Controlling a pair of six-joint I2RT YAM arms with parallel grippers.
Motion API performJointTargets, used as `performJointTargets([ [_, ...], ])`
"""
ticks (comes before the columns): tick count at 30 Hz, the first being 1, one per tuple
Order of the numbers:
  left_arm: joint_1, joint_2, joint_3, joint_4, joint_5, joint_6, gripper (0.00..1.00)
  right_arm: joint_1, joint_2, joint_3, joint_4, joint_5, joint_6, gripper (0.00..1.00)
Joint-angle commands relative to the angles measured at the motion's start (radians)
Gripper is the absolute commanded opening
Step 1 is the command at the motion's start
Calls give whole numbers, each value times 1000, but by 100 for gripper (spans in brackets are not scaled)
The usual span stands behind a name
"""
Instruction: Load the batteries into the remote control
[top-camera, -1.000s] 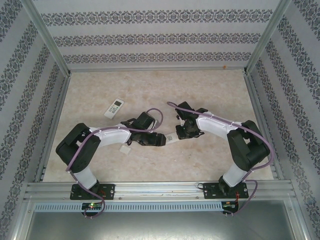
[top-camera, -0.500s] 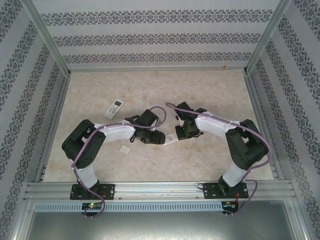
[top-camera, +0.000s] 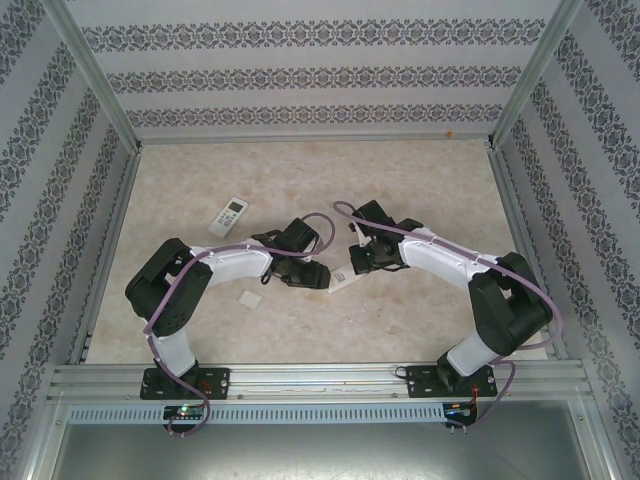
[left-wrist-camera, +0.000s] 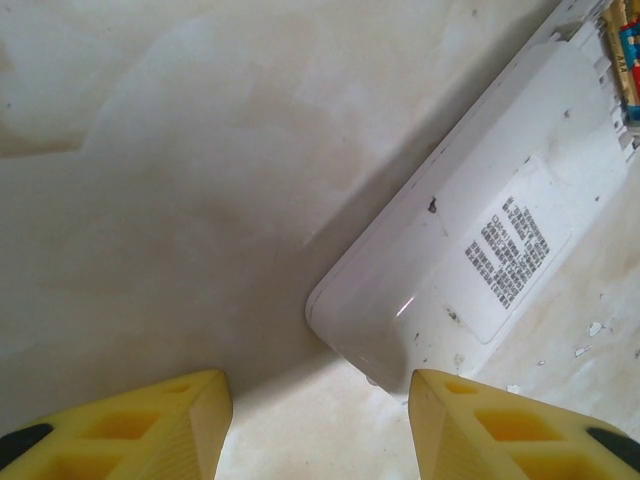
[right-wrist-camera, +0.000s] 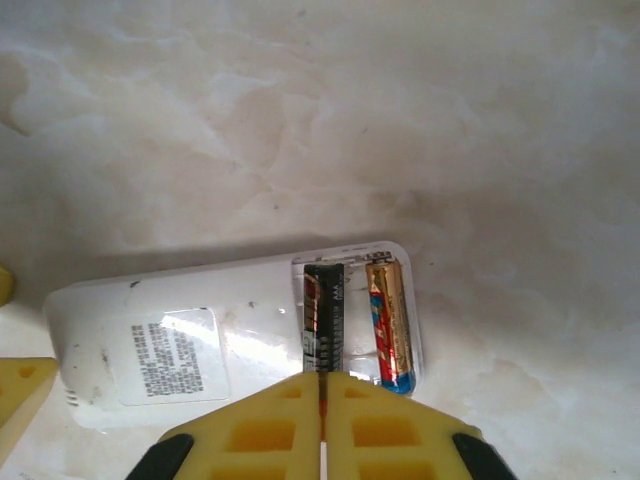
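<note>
Mid-bench (top-camera: 420, 200), between my left arm (top-camera: 235, 265) and right arm (top-camera: 440, 255), the remote (right-wrist-camera: 200, 300) lies back-up, its long axis slanting from near-left to far-right and its open compartment end toward the right arm. Two batteries (left-wrist-camera: 618, 40) sit side by side in that compartment, a dark cell (right-wrist-camera: 324, 315) and a gold cell (right-wrist-camera: 388, 325), both crosswise to the remote's length. My right jaws are clenched together just at the dark cell's near end; my left jaws stand released about the remote's other end.

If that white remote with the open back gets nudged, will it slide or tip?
Likely slides: the remote lies flat on the smooth table. Probably stiff: it looks like hard plastic. Its recessed batteries probably stay in.
</note>
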Motion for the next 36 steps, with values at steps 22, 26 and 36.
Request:
performJointTargets([
  [22, -37, -105, -76, 107, -59, -170, 76, 11, 95, 42, 25, 87, 11, 28],
  [26, -71, -81, -53, 101, -90, -201, 77, 7, 125, 45, 47, 106, 1, 27],
  [36, -95, -19, -31, 50, -126, -168, 77, 7, 180, 59, 53, 84, 14, 19],
])
